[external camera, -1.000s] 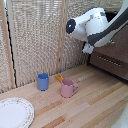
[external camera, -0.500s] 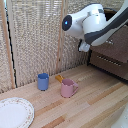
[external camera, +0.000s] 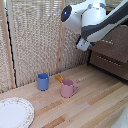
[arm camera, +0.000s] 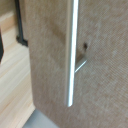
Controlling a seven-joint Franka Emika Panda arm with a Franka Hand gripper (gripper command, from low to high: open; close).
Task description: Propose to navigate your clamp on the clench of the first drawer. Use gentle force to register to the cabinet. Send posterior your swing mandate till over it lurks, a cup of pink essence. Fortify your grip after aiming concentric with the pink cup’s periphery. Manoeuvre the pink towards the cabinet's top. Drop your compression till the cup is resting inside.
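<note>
Pink cup on the table, near a blue cup. Gripper up by the cabinet; open. Silver handle close up.

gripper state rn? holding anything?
Gripper: open, holding nothing. Wrist view shows the silver bar handle close up.

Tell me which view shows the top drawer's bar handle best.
Wrist view: the silver bar handle fills the frame close up against the brown drawer front, one standoff visible. In the exterior view the arm partly blocks that handle.
</note>
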